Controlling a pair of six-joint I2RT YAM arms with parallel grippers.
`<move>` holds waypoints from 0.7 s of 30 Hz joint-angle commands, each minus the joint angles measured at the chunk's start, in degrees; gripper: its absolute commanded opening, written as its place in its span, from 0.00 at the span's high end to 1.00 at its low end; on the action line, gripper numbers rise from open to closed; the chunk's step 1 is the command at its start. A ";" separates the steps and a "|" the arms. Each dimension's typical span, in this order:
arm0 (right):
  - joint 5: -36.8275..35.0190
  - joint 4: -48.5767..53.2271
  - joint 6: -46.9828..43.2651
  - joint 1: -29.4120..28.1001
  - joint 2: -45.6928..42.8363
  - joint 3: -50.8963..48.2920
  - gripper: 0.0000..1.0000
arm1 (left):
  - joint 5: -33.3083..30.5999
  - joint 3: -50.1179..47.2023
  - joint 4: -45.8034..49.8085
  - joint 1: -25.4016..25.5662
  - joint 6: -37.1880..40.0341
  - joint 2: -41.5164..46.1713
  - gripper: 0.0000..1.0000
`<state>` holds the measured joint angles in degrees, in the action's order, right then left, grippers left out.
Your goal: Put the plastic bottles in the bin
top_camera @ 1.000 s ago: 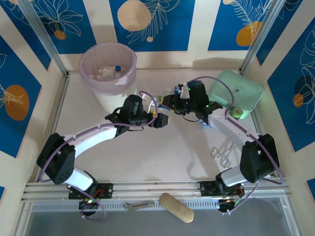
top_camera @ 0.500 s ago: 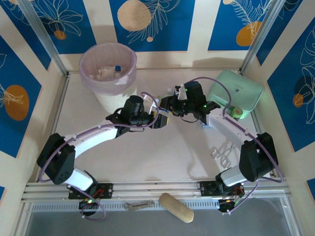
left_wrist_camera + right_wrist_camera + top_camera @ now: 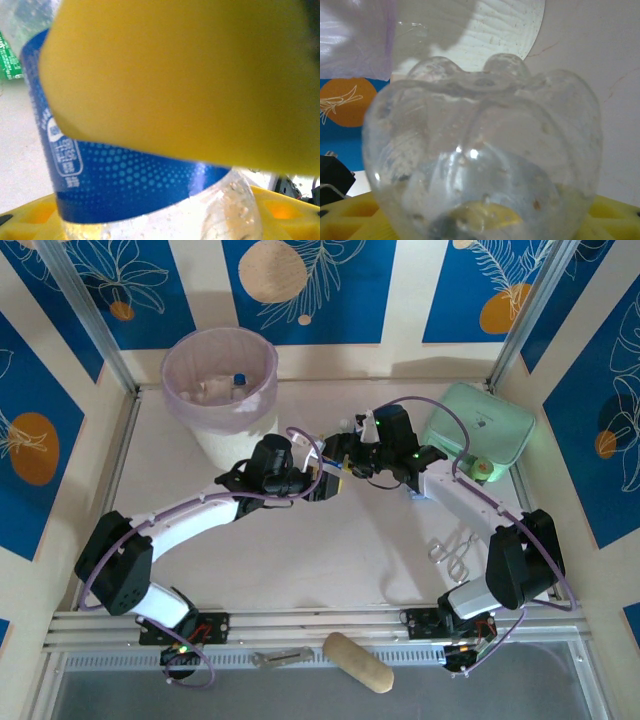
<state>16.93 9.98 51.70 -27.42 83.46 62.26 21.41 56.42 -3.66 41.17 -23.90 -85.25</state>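
Blue-labelled bottle (image 3: pixel 125 185) — pinched by left tool (image 3: pixel 335 483); right tool (image 3: pixel 346 451) beside it — spread or gripping, cannot tell.

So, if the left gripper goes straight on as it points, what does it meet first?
The blue-labelled plastic bottle, already between the left gripper's fingers; right behind it, probably, the right gripper.

Top camera looks down on the table (image 3: pixel 300 570); wrist cameras crowd a bottle (image 3: pixel 125 185).
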 commanded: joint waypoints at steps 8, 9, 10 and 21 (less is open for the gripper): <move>1.70 -3.26 5.13 6.14 -7.42 -5.66 0.29 | -4.63 0.18 0.69 0.26 0.14 1.14 0.52; 1.79 -3.95 5.91 7.12 -8.35 -6.87 0.29 | -4.94 0.24 0.97 0.19 0.28 1.22 0.52; 1.79 -4.86 6.78 8.18 -9.40 -8.27 0.28 | -5.21 0.42 1.39 0.22 0.52 1.32 0.52; -1.26 -7.20 10.40 13.98 -15.78 -16.40 0.24 | -10.49 14.87 17.02 -3.05 14.12 2.25 0.50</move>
<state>16.27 3.68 60.60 -13.87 68.84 47.11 13.85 65.60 7.99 39.90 -16.49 -85.23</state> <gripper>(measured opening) 0.756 0.596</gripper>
